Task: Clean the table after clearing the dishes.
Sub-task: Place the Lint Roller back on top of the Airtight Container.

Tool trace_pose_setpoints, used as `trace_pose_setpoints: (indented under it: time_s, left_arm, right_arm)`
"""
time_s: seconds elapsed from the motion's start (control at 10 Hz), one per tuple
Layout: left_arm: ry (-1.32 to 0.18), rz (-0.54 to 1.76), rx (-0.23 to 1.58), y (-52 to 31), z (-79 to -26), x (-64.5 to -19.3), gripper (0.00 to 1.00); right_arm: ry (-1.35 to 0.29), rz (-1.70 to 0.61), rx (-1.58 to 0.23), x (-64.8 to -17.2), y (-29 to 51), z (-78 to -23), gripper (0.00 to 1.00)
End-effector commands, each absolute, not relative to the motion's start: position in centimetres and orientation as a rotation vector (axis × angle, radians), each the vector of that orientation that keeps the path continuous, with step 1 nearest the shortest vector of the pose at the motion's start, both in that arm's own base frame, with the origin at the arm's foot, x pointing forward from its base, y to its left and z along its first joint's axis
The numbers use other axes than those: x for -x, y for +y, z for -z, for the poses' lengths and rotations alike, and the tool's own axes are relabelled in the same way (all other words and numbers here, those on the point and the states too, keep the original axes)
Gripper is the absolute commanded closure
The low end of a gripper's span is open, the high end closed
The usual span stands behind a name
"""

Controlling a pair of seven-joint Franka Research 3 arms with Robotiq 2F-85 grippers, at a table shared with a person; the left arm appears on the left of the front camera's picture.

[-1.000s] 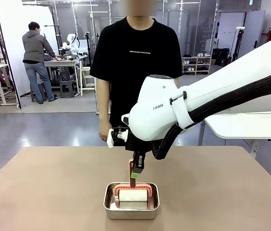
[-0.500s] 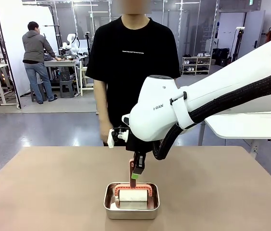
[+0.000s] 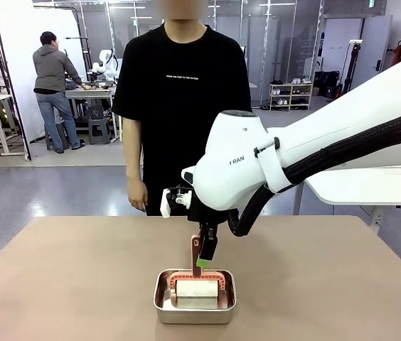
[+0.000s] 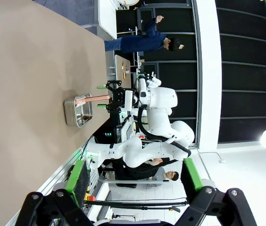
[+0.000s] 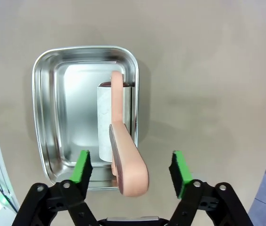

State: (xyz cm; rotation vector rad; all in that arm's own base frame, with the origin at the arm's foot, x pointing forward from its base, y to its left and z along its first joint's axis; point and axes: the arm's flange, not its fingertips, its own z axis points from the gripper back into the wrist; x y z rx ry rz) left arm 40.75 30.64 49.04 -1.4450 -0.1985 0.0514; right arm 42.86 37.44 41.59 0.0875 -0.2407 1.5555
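The tan-brown table (image 3: 65, 284) carries a small steel pan (image 3: 159, 302) near its front edge. In the pan lies a white roller (image 3: 197, 288) with a pink handle (image 3: 195, 249) standing up out of it. My right gripper (image 3: 202, 249) hangs straight over the pan. In the right wrist view it (image 5: 130, 167) is open, its green pads on either side of the pink handle (image 5: 126, 160) without touching it. My left gripper (image 4: 136, 181) is open and holds nothing, off the table's side and far from the pan (image 4: 74, 113). No other dishes are in view.
A person in a black shirt stands at the table's far edge, one hand (image 3: 138, 192) hanging at the side. A white table (image 3: 371, 185) stands at the back right. Bare tabletop (image 5: 208, 94) surrounds the pan.
The person has shifted towards picture left behind the table. My right gripper stays over the pan and the upright handle, almost unmoved.
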Motion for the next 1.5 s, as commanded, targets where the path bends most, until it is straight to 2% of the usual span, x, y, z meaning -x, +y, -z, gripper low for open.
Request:
trace_pose_setpoints:
  time_s: [0.0, 0.3, 0.5, 0.6, 1.4]
  left_arm:
    - [-0.203, -0.056, 1.441, 30.8, -49.2, -40.5, 0.00]
    - [-0.203, -0.056, 1.441, 30.8, -49.2, -40.5, 0.00]
    - [-0.203, -0.056, 1.441, 30.8, -49.2, -40.5, 0.00]
    - [-0.203, -0.056, 1.441, 30.8, -49.2, -40.5, 0.00]
    - [-0.203, -0.056, 1.441, 30.8, -49.2, -40.5, 0.00]
  right_arm:
    - [-0.266, -1.567, -0.058, -42.2, 37.6, -42.7, 0.01]
    - [-0.287, -1.560, -0.041, -42.2, 37.9, -44.0, 0.00]
    - [-0.244, -1.520, -0.091, -42.3, 37.7, -44.4, 0.00]
    - [-0.285, -1.572, -0.063, -42.6, 37.9, -44.0, 0.00]
    - [-0.285, -1.572, -0.063, -42.6, 37.9, -44.0, 0.00]
